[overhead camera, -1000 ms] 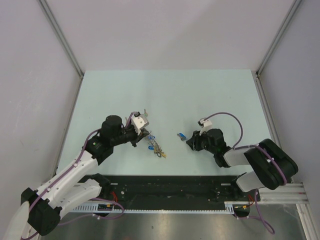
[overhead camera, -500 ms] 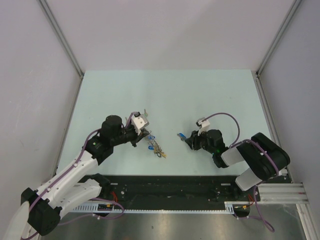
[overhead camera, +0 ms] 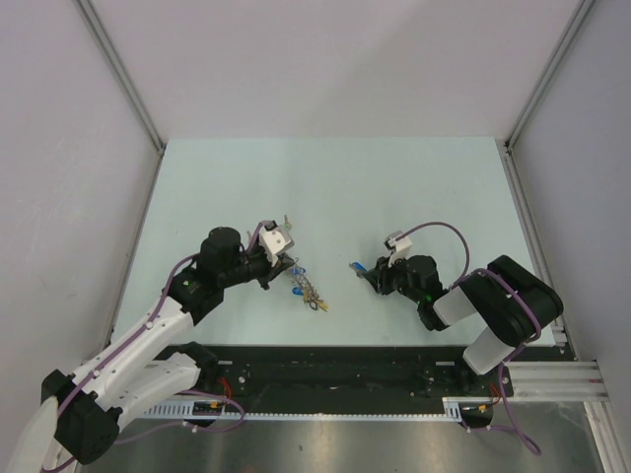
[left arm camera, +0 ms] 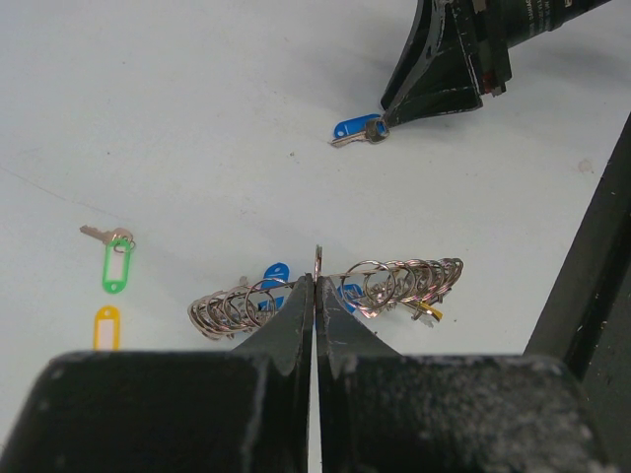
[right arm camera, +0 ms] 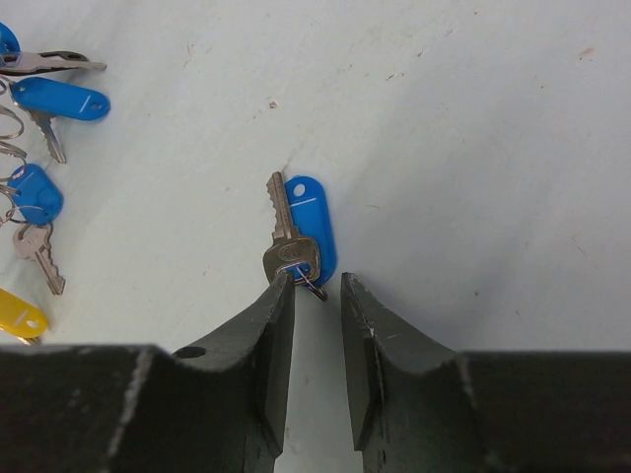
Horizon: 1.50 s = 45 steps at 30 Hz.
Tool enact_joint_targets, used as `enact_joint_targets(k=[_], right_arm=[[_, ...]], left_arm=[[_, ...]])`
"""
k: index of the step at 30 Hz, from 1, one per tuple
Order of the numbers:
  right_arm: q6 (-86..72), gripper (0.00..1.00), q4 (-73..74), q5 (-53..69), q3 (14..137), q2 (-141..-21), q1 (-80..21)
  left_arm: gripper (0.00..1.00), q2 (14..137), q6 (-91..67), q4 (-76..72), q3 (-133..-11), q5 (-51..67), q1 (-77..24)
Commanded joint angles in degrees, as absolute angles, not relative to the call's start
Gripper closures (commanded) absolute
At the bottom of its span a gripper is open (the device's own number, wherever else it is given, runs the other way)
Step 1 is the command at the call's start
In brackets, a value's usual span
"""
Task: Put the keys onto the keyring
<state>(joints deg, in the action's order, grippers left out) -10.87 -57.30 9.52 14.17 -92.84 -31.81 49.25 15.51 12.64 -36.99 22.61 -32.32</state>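
Top external: over the last second the right arm edges leftward and brings the right gripper (overhead camera: 378, 275) up to the blue-tagged key (overhead camera: 357, 266) on the table (overhead camera: 394, 187), jaws narrowing on the way. This reads as pickup of another key, with several already threaded. Right wrist: the jaws stand a narrow slot apart, not clamped, with one fingertip (right arm camera: 281, 296) touching the key's head and its small split ring lying in the gap. Left wrist: the left gripper (left arm camera: 316, 286) is fully closed on the edge of the keyring (left arm camera: 385, 281), while the green-tagged key (left arm camera: 116, 264) and orange tag (left arm camera: 105, 325) lie loose, close together.
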Motion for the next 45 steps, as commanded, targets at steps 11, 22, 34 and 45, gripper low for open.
enact_joint_targets(k=[11,22,34,45], right_arm=[[-8.8,0.78,-52.1,9.2,13.9,-94.3,-34.2],[-8.3,0.91,-52.0,8.5,13.9,-94.1,-34.7],[-6.5,1.0,-43.5,8.5,15.4,-85.6,-36.1],[1.7,1.0,-18.7,17.0,25.2,-67.8,-36.8]], left_arm=[[1.0,48.7,16.5,10.0,-39.2,23.6,-32.0],[1.0,48.6,16.5,10.0,-39.1,23.6,-32.0],[1.0,48.4,16.5,10.0,-39.2,23.8,-32.0],[1.0,48.1,17.1,9.9,-39.1,27.4,-32.1]])
